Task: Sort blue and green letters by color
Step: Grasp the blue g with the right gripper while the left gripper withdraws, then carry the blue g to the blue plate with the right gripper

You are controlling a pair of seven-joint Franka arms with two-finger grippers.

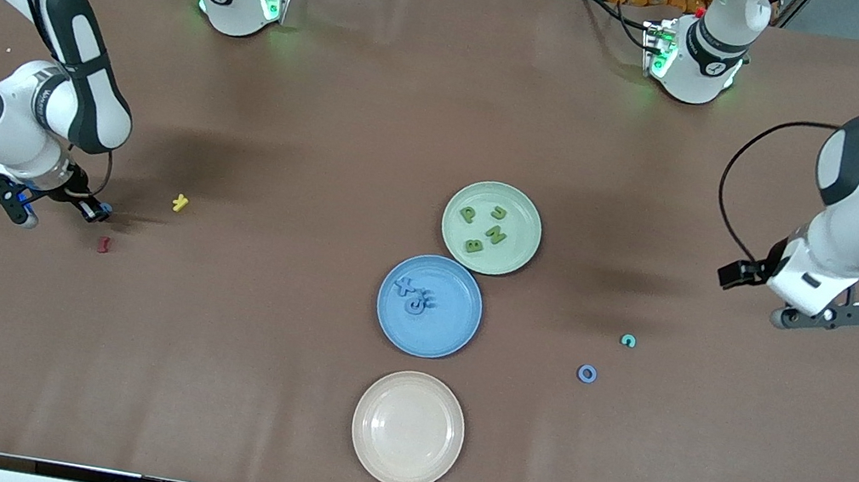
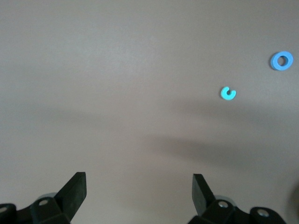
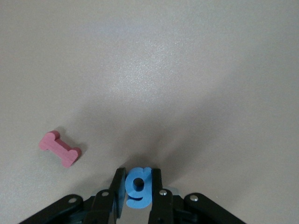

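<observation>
Blue letter (image 3: 138,187) clamped in right end effector (image 3: 138,191), left end effector (image 2: 139,191) wide open, empty.

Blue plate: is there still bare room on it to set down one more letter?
Yes. The blue plate is bare over its half nearer the front camera; its letters lie from near the left edge to the middle. The pink plate holds nothing.

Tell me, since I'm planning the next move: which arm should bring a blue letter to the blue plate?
Right. The right gripper is already shut on a blue letter, low over the table at the right arm's end. The left gripper is open and empty. The blue plate sits mid-table.
</observation>
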